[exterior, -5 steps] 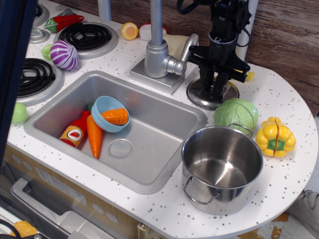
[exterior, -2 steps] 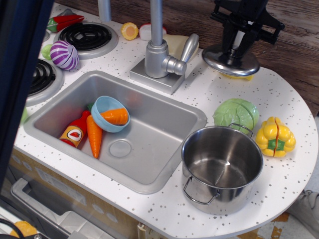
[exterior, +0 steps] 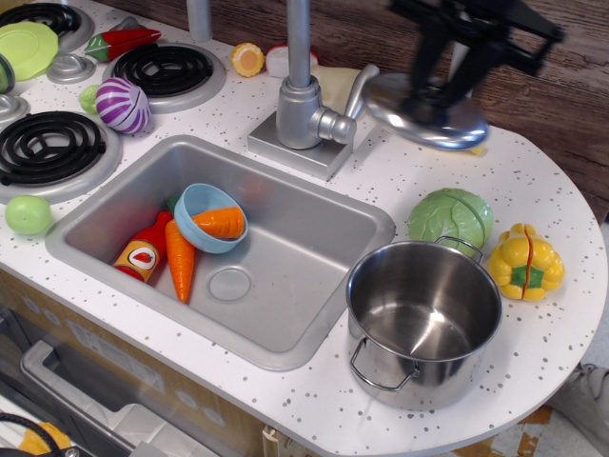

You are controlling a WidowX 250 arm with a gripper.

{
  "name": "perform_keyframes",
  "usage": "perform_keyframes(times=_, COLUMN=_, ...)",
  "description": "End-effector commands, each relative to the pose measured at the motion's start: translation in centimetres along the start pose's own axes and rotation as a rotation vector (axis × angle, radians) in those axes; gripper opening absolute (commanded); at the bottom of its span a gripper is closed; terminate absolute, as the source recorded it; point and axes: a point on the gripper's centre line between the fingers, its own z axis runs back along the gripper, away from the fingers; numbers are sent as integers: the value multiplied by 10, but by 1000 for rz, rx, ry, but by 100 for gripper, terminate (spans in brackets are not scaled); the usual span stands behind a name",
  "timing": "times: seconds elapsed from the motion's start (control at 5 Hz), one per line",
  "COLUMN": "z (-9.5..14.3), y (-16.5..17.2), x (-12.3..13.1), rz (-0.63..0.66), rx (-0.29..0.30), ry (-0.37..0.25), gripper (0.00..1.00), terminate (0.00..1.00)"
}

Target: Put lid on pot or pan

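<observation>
The shiny steel pot (exterior: 423, 322) with two wire loop handles stands open and empty on the white counter at the front right. The round steel lid (exterior: 426, 111) hangs in the air, tilted, above the counter behind the green cabbage (exterior: 451, 218). My black gripper (exterior: 445, 88) is shut on the lid's knob from above and is blurred. The lid is well behind and above the pot, apart from it.
The sink (exterior: 285, 314) left of the pot holds a light-blue bowl (exterior: 205, 214), carrots, a ketchup bottle and a flat silver disc (exterior: 229, 283). A tap (exterior: 303, 105) stands left of the lid. A yellow pepper (exterior: 525, 261) lies right of the pot. Stove burners (exterior: 48, 148) are at left.
The gripper has lifted the lid off the counter, raised it clear, and it now tilts and shifts slightly left. The dark blue obstruction at the left edge has gone.
</observation>
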Motion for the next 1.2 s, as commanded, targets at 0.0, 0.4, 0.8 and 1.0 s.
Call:
perform_keyframes(times=0.0, z=17, y=1, x=-41, rz=87, rx=-74, ry=-32, gripper=0, terminate=0)
perform_keyframes(times=0.4, z=-18, y=-26, x=-87, rz=167, rx=-178, ry=-33, gripper=0, terminate=0)
perform_keyframes(times=0.8, z=-35, y=-39, x=-91, rz=167, rx=-193, ry=-114, gripper=0, terminate=0)
perform_keyframes(times=1.0, z=-45, y=-38, x=-90, rz=154, rx=-179, ry=-145, gripper=0, terminate=0)
